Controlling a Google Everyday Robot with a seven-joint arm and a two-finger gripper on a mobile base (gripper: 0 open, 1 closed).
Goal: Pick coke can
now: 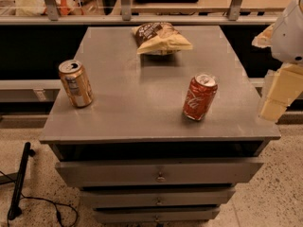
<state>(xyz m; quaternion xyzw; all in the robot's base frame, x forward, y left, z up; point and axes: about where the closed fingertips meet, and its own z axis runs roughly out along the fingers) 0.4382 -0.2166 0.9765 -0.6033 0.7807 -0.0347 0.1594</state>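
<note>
1 red coke can [200, 97] right of centre and 1 gold-tan can [75, 83] at the left make 2 drink containers on 1 grey cabinet [137, 103]. 1 chip bag [161, 38] lies at the upper middle. 3 drawers [158, 171] fill the lower frame. 1 gripper [277, 96] hangs at the right edge.

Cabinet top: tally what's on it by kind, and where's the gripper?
Cans: 2 (coke can, gold-tan can)
Chip bags: 1
Total: 3
Gripper: off the right edge of the cabinet, apart from the coke can.
</note>
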